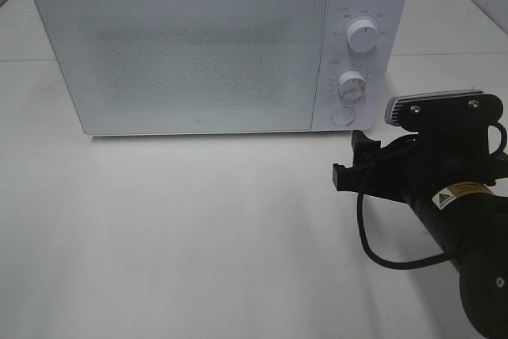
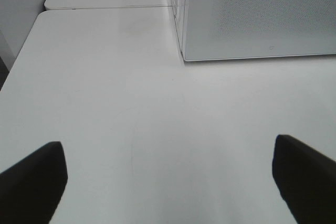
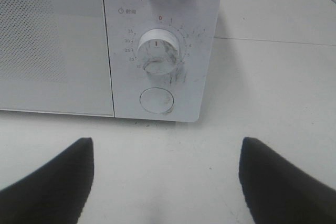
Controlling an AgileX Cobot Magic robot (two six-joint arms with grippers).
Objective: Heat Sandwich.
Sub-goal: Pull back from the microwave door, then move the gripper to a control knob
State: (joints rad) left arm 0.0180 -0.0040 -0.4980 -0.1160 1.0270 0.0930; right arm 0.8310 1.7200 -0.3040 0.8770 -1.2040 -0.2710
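The sandwich is out of view. The white microwave (image 1: pixel 182 53) stands at the back of the table with its door shut. My right gripper (image 1: pixel 351 159) hovers in front of the control panel, just off the round button (image 1: pixel 343 115), and is open with nothing between its fingers. The right wrist view shows my right gripper (image 3: pixel 167 145) facing the timer knob (image 3: pixel 160 51) and the round button (image 3: pixel 156 100). In the left wrist view my left gripper (image 2: pixel 168 145) is open and empty over bare table, with the microwave's (image 2: pixel 252 14) left front corner ahead. It does not show in the high view.
The upper knob (image 1: pixel 362 37) sits above the lower timer knob (image 1: pixel 352 83) on the panel. The white table (image 1: pixel 175 228) stretches in front of the microwave. Its left edge (image 2: pixel 21 56) shows in the left wrist view, with a seam to a second tabletop behind.
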